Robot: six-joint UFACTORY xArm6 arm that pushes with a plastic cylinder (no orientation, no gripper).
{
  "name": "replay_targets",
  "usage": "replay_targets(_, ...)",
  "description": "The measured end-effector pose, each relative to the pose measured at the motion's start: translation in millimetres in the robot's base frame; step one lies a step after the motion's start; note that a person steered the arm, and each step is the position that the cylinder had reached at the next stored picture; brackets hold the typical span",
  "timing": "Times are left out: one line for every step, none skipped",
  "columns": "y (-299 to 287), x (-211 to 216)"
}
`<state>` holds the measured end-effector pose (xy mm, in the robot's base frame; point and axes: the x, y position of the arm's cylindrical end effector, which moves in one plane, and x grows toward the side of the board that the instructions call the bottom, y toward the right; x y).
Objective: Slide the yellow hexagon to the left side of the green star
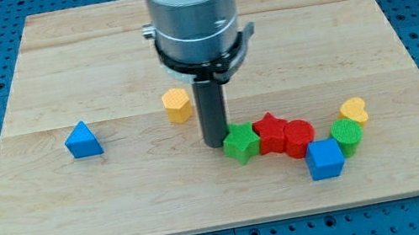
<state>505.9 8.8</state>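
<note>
Wooden board (56, 66) carries eight blocks: yellow, blue, green, red.

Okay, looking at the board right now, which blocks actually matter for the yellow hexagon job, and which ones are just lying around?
Part of the job:
- yellow hexagon, up and to the view's left of the star
- green star
- my tip, touching or nearly touching the star's left side

Just lying about:
- blue triangle
- red star
- red cylinder
- blue cube
- green cylinder
- yellow heart

Green star (241, 143) left side blocked – my tip (216, 144) there.
</note>
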Motion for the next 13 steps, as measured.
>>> replay_targets(18.4, 0.0)
replay_targets(27.1, 0.0)
replay_targets(27.8, 0.0)
replay_targets(6.9, -7.7)
replay_targets(12.7, -59.8)
replay_targets(45.9, -98.3)
replay_targets(-0.8, -73.4)
replay_targets(-21.7, -63.1)
replay_targets(-30.2, -96.7)
replay_targets(-56.0, -107.3)
replay_targets(-71.5, -73.5)
replay_targets(-65.1, -54.1)
replay_targets(-64.7, -42.8)
